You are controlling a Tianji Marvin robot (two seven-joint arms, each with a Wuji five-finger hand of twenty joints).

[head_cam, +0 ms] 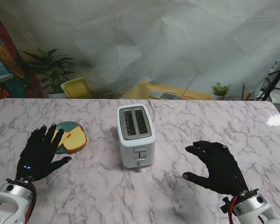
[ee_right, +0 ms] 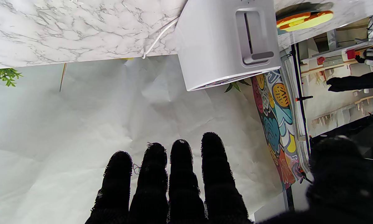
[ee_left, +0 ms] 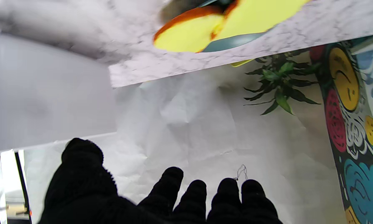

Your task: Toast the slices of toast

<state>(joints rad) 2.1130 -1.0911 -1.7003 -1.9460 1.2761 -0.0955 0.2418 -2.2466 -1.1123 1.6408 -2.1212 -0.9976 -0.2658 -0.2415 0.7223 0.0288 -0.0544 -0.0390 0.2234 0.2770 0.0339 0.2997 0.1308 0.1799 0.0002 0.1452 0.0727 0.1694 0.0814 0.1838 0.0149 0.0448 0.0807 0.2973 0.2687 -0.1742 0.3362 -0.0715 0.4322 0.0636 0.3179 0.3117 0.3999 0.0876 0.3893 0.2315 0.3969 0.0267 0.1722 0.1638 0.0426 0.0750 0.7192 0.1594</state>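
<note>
We see a white toaster [head_cam: 136,136] with grey slots on a white, grey-veined marble table [head_cam: 186,122], yellow toast slices [head_cam: 71,138] with orange-brown crusts on a teal plate [head_cam: 67,126], and both hands [head_cam: 41,153] gloved in black.

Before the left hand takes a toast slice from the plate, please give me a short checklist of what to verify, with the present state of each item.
1. Left hand free to grasp: ok, fingers apart, holding nothing.
2. Toast slices reachable: ok, two lie overlapping on the teal plate, just beyond the fingertips.
3. Toaster slots free: ok, both look dark, with no bread showing in the stand view.
4. Toaster lever up: cannot tell with certainty; it appears near the toaster's top end of its slot.
5. Right hand clear of the toaster: ok, open, off to its right.
6. Power cord plugged in: cannot tell, its end is out of view.
</note>
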